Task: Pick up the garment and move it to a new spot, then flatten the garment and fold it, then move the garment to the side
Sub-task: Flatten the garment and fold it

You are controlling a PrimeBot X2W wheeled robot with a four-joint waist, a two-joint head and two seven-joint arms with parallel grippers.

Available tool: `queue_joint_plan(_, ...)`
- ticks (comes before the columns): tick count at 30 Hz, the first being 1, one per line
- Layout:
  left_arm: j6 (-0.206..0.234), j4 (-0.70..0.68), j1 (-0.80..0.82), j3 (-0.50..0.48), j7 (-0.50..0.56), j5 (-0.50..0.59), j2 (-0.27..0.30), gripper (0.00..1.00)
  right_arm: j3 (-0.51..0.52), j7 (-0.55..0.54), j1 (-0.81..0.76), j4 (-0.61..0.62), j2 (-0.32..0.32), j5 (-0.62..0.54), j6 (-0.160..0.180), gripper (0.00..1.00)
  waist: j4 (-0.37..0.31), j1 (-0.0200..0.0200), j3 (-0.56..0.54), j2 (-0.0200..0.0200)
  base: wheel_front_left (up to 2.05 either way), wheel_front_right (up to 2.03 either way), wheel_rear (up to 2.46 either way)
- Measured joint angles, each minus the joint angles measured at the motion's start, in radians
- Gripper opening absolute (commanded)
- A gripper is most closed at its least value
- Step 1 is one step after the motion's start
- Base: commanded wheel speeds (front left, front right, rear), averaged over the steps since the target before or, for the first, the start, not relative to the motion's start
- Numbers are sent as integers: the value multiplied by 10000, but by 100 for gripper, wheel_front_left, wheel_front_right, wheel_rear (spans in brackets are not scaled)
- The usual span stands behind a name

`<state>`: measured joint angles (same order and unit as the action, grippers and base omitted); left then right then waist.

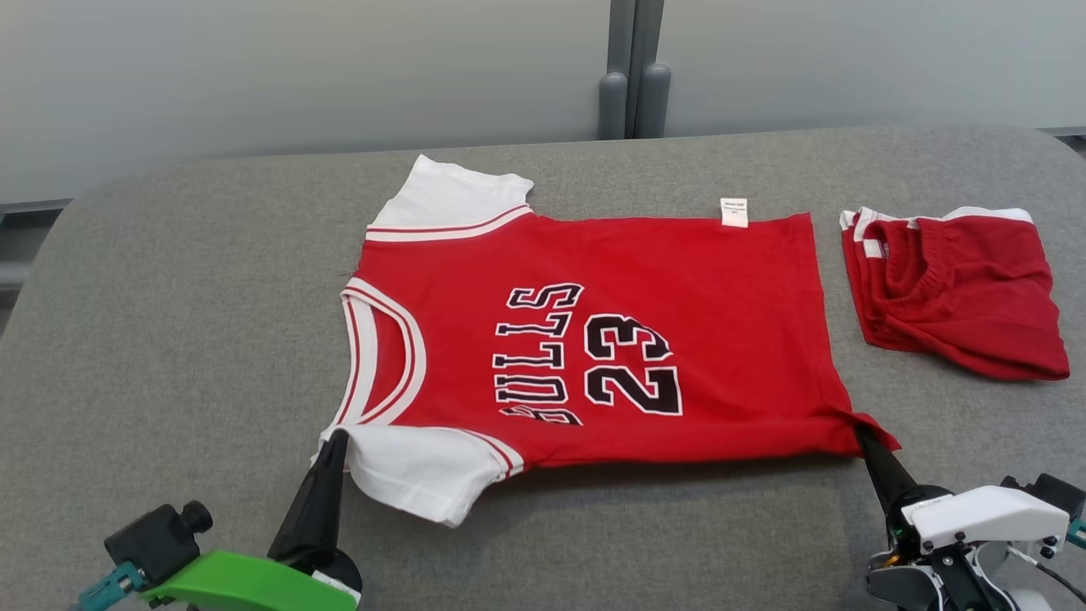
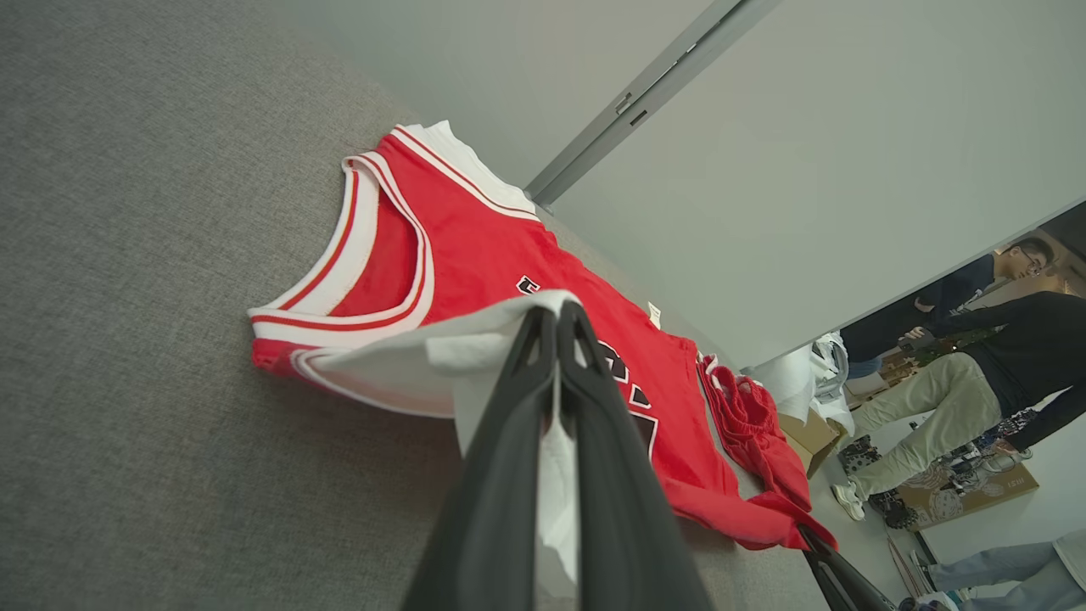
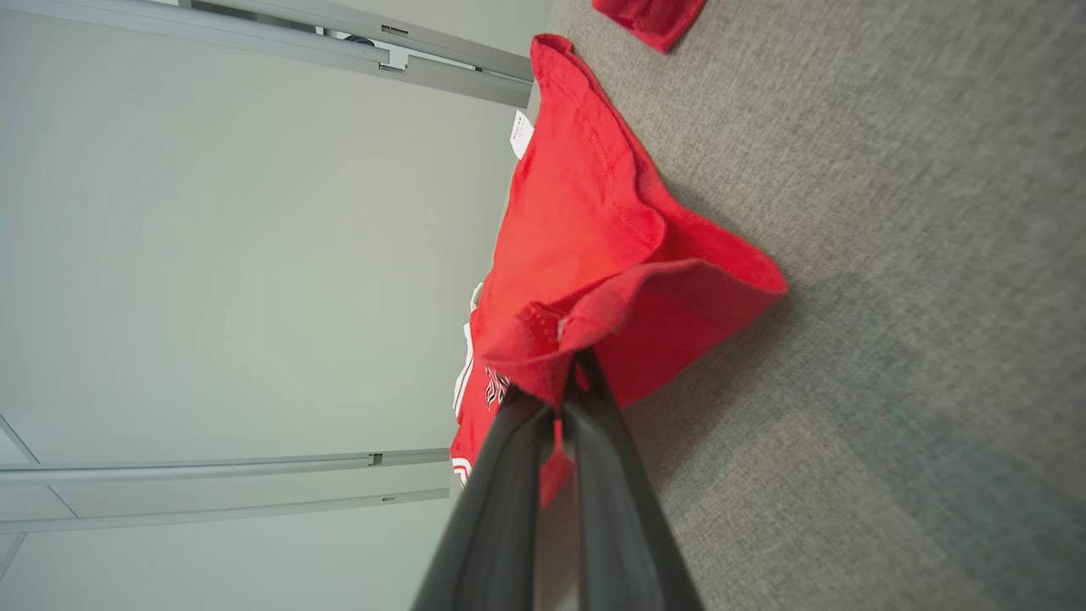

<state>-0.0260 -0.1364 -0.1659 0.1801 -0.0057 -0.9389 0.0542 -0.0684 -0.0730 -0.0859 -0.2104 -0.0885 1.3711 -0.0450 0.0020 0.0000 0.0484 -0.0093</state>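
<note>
The garment (image 1: 696, 339) is a red jersey with white sleeves and "BULLS 23" in black, spread face up across the grey table with its collar to the left. My left gripper (image 1: 338, 440) is shut on the near white sleeve (image 2: 475, 356), lifting it slightly. My right gripper (image 1: 864, 433) is shut on the near hem corner (image 3: 645, 297), which bunches up over the fingertips. The far sleeve and far hem lie flat.
Folded red shorts (image 1: 959, 284) lie on the table (image 1: 170, 339) at the far right, close beside the jersey's hem. A grey wall with a vertical post (image 1: 632, 76) stands behind the table. People (image 2: 959, 382) stand beyond the table's end in the left wrist view.
</note>
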Motion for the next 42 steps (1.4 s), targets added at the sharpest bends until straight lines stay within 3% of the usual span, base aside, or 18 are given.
queue_joint_plan(8,0,359,775,100,-58,2,-6,0,12,-357,608,128,-128,0,627,0,31,0,302,0,0,0,0)
queue_joint_plan(15,29,1352,2215,38,-142,21,-50,0,297,-619,1770,-155,-201,105,1503,0,70,0,705,0,0,0,0)
queue_joint_plan(19,245,2042,2888,-86,-217,105,-65,0,230,-800,2602,-514,-454,-36,1611,0,47,0,958,0,0,0,0)
queue_joint_plan(26,420,3271,3804,-44,-219,207,-94,0,-46,-997,3583,-1438,-431,-347,1699,0,-70,0,1379,0,0,0,0)
queue_joint_plan(27,454,3965,4228,19,-307,209,-123,0,-71,-997,3858,-1994,-403,-431,1703,0,-104,0,1507,0,0,0,0)
queue_joint_plan(36,525,5102,5031,121,-405,389,-144,0,-230,-991,4584,-2936,-301,-683,1707,0,-151,0,1592,0,0,0,0)
queue_joint_plan(37,546,5231,5130,115,-405,389,-150,0,-297,-991,4684,-3064,-282,-750,1712,9,-166,0,1604,0,0,0,0)
queue_joint_plan(39,627,5540,5321,119,-407,483,-161,0,-376,-991,4898,-3310,-198,-823,1712,44,-219,0,1628,0,0,0,0)
queue_joint_plan(40,629,5668,5398,119,-407,533,-163,18,-393,-989,4992,-3394,-144,-834,1712,96,-248,0,1643,0,0,0,0)
queue_joint_plan(42,665,5894,5569,109,-433,554,-169,72,-430,-984,5181,-3567,-61,-878,1712,100,-308,0,1682,0,0,0,0)
